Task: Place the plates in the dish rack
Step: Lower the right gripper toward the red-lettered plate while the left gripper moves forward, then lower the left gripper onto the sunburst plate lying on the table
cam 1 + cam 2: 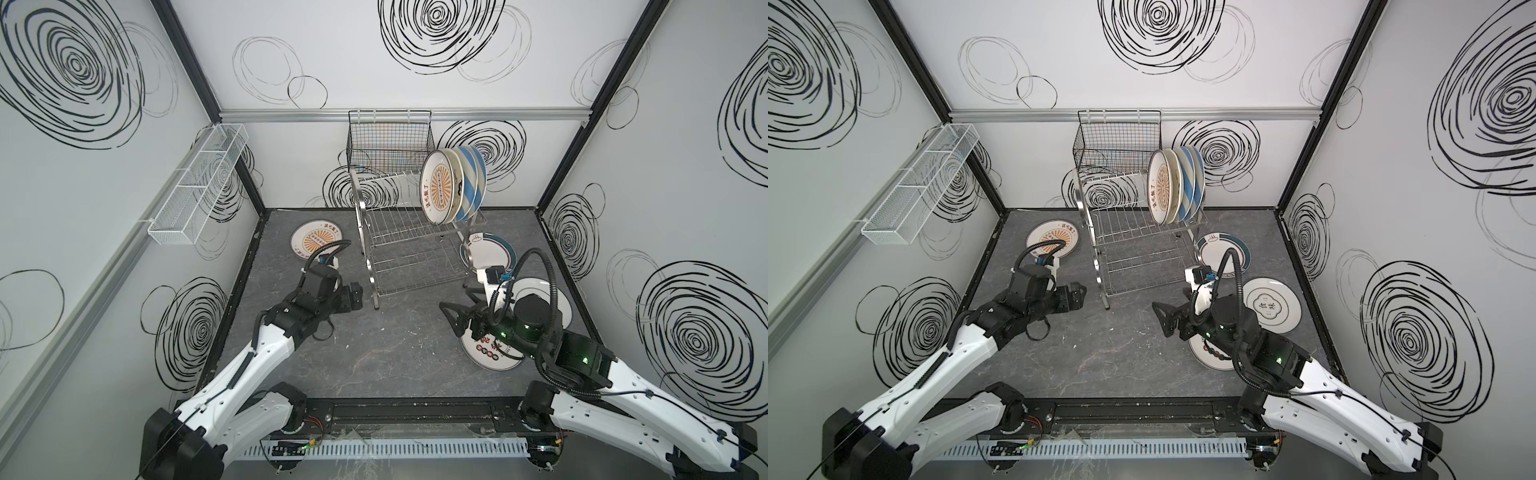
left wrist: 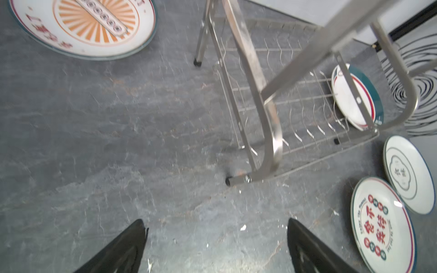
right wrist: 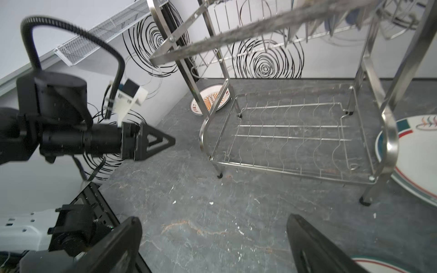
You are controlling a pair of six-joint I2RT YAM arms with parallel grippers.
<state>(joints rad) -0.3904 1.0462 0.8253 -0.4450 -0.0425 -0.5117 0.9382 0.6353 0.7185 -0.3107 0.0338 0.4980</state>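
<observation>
The right claw (image 1: 451, 320), wide open and empty, hovers over what seems the left edge of the red-lettered plate (image 1: 490, 356) lying flat, near right.

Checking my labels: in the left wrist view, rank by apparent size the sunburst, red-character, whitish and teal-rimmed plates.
1. Sunburst plate, though cropped.
2. Red-character plate.
3. Whitish plate and teal-rimmed plate: too alike to rank; the dish rack partly hides the latter.

The whitish plate (image 1: 1272, 307) at right centre reads "食味". The orange sunburst plate (image 1: 1038, 235) left of centre seems to read "该吃饭了". Other lettering is too small to read.
</observation>
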